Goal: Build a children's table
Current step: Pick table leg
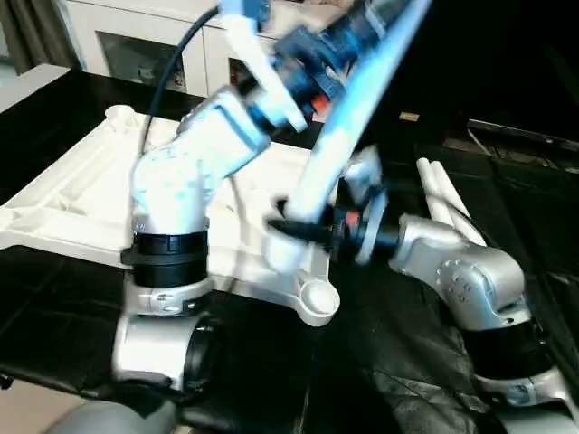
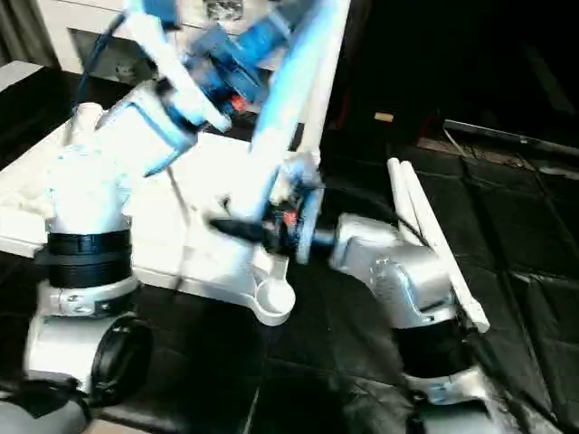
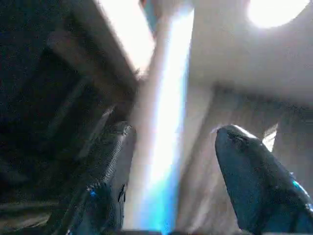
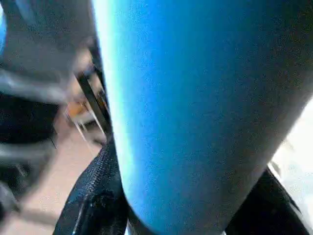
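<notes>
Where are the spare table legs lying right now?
In the left eye view, the spare legs lie together on the black surface at the right, beyond the right forearm, right of the tabletop.

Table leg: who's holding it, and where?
The right arm. Right gripper clamps the leg near its lower end; left gripper straddles it higher up.

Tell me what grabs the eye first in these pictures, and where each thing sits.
First comes the long white leg, slanting up through the middle of the scene, held by the right arm: the right claw grips it low down, the left claw is open around it higher up. Beneath it lies the white tabletop, ribbed underside up on the black surface, with a round corner socket nearest the robot. More spare legs lie to the right.
</notes>
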You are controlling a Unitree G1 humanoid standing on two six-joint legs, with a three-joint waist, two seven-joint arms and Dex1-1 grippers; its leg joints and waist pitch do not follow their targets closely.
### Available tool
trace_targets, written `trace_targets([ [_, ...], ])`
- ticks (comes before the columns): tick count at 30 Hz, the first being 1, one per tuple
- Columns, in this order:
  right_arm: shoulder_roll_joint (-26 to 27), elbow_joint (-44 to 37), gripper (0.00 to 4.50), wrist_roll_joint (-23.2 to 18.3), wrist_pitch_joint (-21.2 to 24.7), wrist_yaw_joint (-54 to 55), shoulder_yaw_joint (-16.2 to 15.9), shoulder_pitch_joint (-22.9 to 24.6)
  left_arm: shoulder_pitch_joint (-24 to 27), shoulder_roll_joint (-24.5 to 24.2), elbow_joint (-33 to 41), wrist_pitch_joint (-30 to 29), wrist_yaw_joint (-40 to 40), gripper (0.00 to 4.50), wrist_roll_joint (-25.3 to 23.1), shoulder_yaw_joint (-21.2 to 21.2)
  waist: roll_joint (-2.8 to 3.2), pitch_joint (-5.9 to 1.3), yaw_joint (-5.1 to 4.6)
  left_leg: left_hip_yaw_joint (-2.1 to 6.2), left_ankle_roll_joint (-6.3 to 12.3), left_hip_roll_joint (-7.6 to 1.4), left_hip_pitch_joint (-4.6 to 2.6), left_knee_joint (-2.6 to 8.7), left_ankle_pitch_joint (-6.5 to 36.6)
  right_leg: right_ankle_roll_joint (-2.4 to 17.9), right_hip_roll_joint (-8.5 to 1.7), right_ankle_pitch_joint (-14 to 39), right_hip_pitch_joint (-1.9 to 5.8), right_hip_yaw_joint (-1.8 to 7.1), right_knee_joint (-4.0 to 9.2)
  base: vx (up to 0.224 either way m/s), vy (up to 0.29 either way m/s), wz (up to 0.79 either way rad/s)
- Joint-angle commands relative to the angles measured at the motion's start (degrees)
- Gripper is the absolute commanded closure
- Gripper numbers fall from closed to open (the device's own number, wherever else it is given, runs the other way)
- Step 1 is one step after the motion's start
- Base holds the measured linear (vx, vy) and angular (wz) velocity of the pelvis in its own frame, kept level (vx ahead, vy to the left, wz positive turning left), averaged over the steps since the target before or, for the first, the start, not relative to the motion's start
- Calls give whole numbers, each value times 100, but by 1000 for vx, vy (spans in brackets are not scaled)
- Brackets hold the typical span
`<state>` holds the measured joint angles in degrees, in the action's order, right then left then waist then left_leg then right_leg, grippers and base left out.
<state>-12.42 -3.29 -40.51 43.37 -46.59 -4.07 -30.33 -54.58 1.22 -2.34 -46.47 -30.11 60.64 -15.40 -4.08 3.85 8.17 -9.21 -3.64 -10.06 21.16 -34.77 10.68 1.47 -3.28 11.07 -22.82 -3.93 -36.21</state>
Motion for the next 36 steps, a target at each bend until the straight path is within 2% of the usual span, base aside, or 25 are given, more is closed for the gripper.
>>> trace_targets([
  [1, -2, -40, 256, -314, 103, 8, 312, -71, -91, 78, 117, -144, 98, 155, 530, -152, 58, -451, 3, 63, -71, -266, -39, 344, 482, 1199, -476, 373, 377, 298, 370, 0, 0, 0],
  [2, 44, -56, 257, -436, 104, -21, 385, -60, -79, 159, 108, -146, 216, 155, 727, -237, 67, -449, 10, 62, -73, -271, -47, 349, 521, 1198, -484, 410, 375, 298, 381, 0, 0, 0],
  [4, 92, -71, 257, -522, 89, -24, 445, -46, -67, 219, 94, -91, 324, 155, 776, -290, 74, -443, 14, 61, -74, -263, -33, 350, 566, 1145, -485, 532, 387, 299, 397, 0, 0, 0],
  [9, 128, -113, 257, -448, 12, 84, 499, 20, -33, 190, 109, 108, 472, 155, 517, -355, 78, -438, 3, 74, -153, -272, -41, 377, 579, 831, -481, 790, 382, 304, 445, 0, 0, 0],
  [11, -47, -149, 257, 112, -183, 462, 434, 242, 198, -313, 342, 121, 473, 155, -10, -336, 74, -435, -3, 80, -215, -273, -48, 389, 572, 683, -478, 879, 375, 303, 447, 0, 0, 0],
  [12, -47, -149, 257, 112, -183, 462, 434, 242, 198, -313, 342, 121, 473, 155, -10, -336, 80, -436, 6, 90, -246, -282, -48, 394, 550, 618, -487, 892, 371, 305, 447, 0, 0, 0],
  [14, -157, -180, 257, 337, -281, 625, 388, 386, 431, -743, 497, 107, 379, 155, -348, -165, 89, -433, -19, 84, -351, -268, -60, 410, 569, 449, -465, 975, 363, 307, 448, 0, 0, 0],
  [15, -166, -189, 257, 351, -290, 651, 394, 409, 467, -796, 514, 104, 374, 155, -360, -151, 64, -436, -34, 75, -357, -262, -53, 408, 558, 442, -461, 943, 366, 310, 451, 0, 0, 0],
  [17, -216, -250, 257, 462, -352, 854, 449, 560, 718, -1175, 614, 98, 320, 155, -545, -32, 100, -443, -20, 79, -349, -269, -69, 407, 527, 481, -471, 842, 340, 308, 427, 0, 0, 0],
  [19, -292, -347, 257, 708, -490, 1082, 458, 728, 1013, -1540, 715, 99, 270, 155, -813, 100, 105, -449, -27, 75, -352, -272, -75, 410, 544, 534, -460, 788, 337, 305, 412, 0, 0, 0],
  [20, -292, -347, 257, 708, -490, 1082, 458, 728, 1013, -1540, 715, 99, 270, 155, -813, 100, 117, -436, -44, 70, -381, -273, -77, 424, 601, 535, -444, 787, 324, 309, 414, 0, 0, 0],
  [21, -298, -398, 257, 806, -542, 1190, 467, 802, 1156, -1659, 774, 111, 251, 155, -978, 166, 141, -434, -38, 73, -392, -283, -94, 426, 650, 571, -458, 772, 312, 311, 420, 0, 0, 0],
  [22, -288, -460, 257, 992, -657, 1373, 463, 912, 1445, -1891, 874, 255, 174, 155, -1385, 409, 160, -428, -44, 81, -401, -279, -76, 434, 671, 569, -459, 799, 323, 309, 419, 0, 0, 0],
  [24, -228, -540, 257, 1179, -775, 1635, 502, 1066, 1843, -2208, 1027, 466, 88, 155, -1951, 805, 145, -419, -53, 80, -422, -290, -92, 458, 779, 452, -465, 992, 305, 321, 447, 0, 0, 0],
  [25, -228, -540, 257, 1179, -775, 1635, 502, 1066, 1843, -2208, 1027, 466, 88, 155, -1951, 805, 156, -420, -65, 75, -450, -281, -91, 458, 846, 466, -459, 1057, 310, 323, 442, 0, 0, 0],
  [26, -191, -569, 257, 1303, -869, 1787, 512, 1155, 2066, -2366, 1105, 579, 60, 155, -2229, 1017, 153, -425, -58, 70, -450, -283, -106, 453, 876, 485, -459, 1065, 300, 323, 448, 0, 0, 0],
  [27, -171, -585, 257, 1347, -902, 1850, 512, 1203, 2178, -2439, 1136, 659, 44, 155, -2363, 1119, 187, -410, -65, 82, -456, -290, -88, 469, 919, 505, -466, 1065, 296, 327, 440, 0, 0, 0],
  [29, -165, -609, 257, 1655, -1073, 2107, 414, 1396, 2583, -2664, 1216, 949, 77, 155, -2848, 1442, 164, -406, -78, 80, -452, -284, -98, 478, 1034, 488, -460, 1173, 296, 326, 455, 0, 0, 0],
  [30, -182, -596, 257, 1966, -1218, 2356, 296, 1563, 2912, -2796, 1252, 1246, 168, 155, -3244, 1661, 244, -401, -75, 111, -495, -319, -96, 491, 1067, 429, -473, 1148, 280, 324, 492, 0, 0, 0],
  [31, -167, -539, 257, 2192, -1350, 2576, 243, 1660, 3119, -2804, 1268, 1330, 346, 155, -3412, 1716, 211, -367, -102, 90, -507, -301, -74, 506, 1137, 390, -456, 1229, 280, 332, 497, 0, 0, 0],
  [32, -141, -489, 257, 2475, -1566, 2853, 207, 1754, 3304, -2741, 1292, 1344, 554, 155, -3478, 1680, 266, -376, -109, 88, -552, -282, -100, 506, 1275, 373, -457, 1443, 276, 335, 494, 0, 0, 0],
  [33, -84, -489, 257, 2657, -1705, 3083, 200, 1877, 3520, -2697, 1283, 1458, 866, 155, -3731, 1681, 242, -404, -121, 78, -525, -260, -116, 481, 1338, 374, -454, 1581, 278, 337, 516, 0, 0, 0],
  [34, -84, -489, 257, 2657, -1705, 3083, 200, 1877, 3520, -2697, 1283, 1458, 866, 155, -3731, 1681, 246, -419, -114, 87, -508, -271, -103, 479, 1274, 380, -455, 1516, 283, 342, 507, 0, 0, 0],
  [35, 27, -586, 257, 2721, -1746, 3289, 245, 2071, 3807, -2634, 1299, 1618, 1204, 155, -4016, 1650, 250, -395, -122, 81, -462, -268, -84, 484, 1284, 390, -446, 1509, 270, 343, 519, 0, 0, 0],
  [36, 27, -586, 257, 2721, -1746, 3289, 245, 2071, 3807, -2634, 1299, 1618, 1204, 155, -4016, 1650, 251, -383, -134, 90, -439, -274, -73, 496, 1337, 380, -445, 1550, 273, 341, 528, 0, 0, 0],
])
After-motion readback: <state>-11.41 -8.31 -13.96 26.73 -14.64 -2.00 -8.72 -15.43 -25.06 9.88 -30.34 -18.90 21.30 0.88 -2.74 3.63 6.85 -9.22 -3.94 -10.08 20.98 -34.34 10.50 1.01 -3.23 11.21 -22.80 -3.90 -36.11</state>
